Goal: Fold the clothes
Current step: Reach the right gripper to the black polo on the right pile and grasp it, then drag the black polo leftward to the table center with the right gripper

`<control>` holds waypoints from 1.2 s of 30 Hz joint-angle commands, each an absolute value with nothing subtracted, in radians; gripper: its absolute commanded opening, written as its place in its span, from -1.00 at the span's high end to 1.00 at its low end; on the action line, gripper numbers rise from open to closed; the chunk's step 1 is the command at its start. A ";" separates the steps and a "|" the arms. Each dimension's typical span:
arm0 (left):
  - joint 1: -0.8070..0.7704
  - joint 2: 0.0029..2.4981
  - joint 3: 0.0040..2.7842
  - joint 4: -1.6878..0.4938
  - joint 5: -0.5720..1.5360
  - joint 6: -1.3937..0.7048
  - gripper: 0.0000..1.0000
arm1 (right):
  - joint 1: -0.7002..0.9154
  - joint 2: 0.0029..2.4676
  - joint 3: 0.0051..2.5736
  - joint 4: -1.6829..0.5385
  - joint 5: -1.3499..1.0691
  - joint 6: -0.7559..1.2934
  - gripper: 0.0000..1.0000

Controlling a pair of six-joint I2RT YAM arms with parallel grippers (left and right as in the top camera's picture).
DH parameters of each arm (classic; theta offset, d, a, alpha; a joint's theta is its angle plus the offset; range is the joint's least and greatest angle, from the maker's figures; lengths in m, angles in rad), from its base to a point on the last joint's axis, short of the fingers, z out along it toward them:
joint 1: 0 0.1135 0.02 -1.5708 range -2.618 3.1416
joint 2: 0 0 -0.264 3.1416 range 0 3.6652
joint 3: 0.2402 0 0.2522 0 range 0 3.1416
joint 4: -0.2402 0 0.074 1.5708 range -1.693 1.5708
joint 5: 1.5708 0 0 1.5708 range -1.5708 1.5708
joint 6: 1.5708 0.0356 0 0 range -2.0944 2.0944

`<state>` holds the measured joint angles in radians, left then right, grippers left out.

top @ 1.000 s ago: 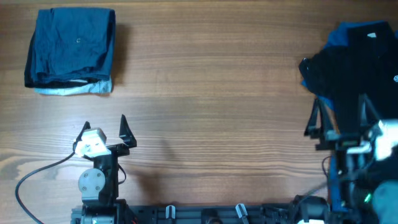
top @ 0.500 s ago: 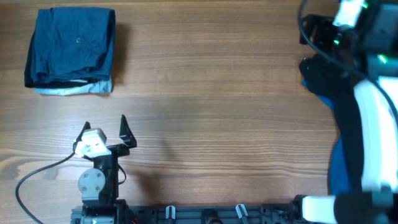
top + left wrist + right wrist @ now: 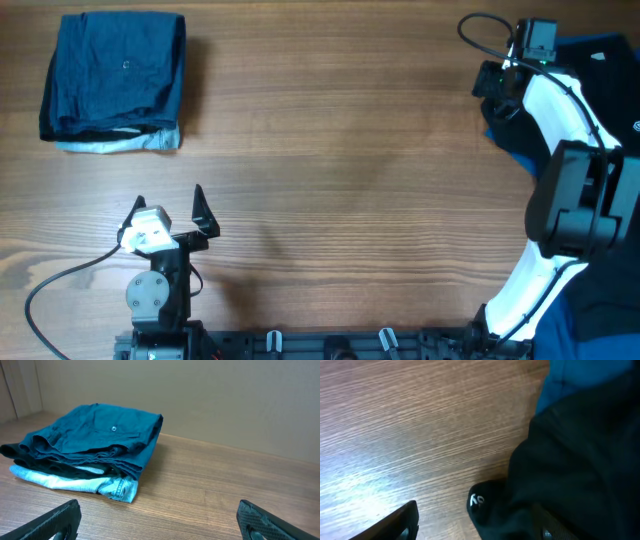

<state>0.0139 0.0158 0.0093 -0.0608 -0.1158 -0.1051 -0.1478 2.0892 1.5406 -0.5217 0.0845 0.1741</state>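
1. Left gripper [image 3: 168,203] sits close to the robot's base, well above the wooden table [image 3: 330,150]. Its fingers are spread wide with only bare wood between them.
2. Farther out on the right side, the white right arm [image 3: 560,110] reaches across an unfolded heap of clothes at the table's right edge.
3. The right gripper [image 3: 476,511] is at the heap's left edge. Its fingers stand apart on either side of a corner of the black garment [image 3: 580,460], with wood showing between the left finger and the cloth, so nothing is clamped.
4. That corner bears a small white mark [image 3: 478,500].
5. A bright blue garment [image 3: 580,375] lies just behind the black one and touches it.
6. At the far left corner, well apart from both arms, rests a folded stack [image 3: 115,80]: a dark blue buttoned piece on top and pale denim [image 3: 75,482] at the bottom.
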 commanded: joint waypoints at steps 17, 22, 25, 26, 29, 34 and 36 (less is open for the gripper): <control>0.008 0.013 0.006 -0.061 -0.128 -0.083 -0.99 | -0.157 2.185 1.549 -0.483 0.126 0.299 -0.09; 0.008 0.013 0.006 -0.061 -0.128 -0.083 -1.00 | -0.157 2.186 1.549 -0.486 0.143 0.298 -0.11; 0.008 0.013 0.006 -0.061 -0.128 -0.083 -0.99 | -0.157 2.186 1.545 -0.487 0.143 0.298 -0.13; 0.008 0.013 0.006 -0.061 -0.128 -0.083 -0.99 | -0.157 2.186 1.543 -0.486 0.144 0.298 -0.13; 0.008 0.013 0.006 -0.061 -0.128 -0.083 -1.00 | -0.157 2.187 1.529 -0.479 0.143 0.299 -0.14; 0.008 0.013 0.006 -0.061 -0.128 -0.083 -1.00 | -0.157 2.190 1.529 -0.474 0.143 0.298 -0.14; 0.008 0.013 0.006 -0.061 -0.128 -0.083 -0.99 | -0.157 2.190 1.529 -0.474 0.143 0.298 -0.14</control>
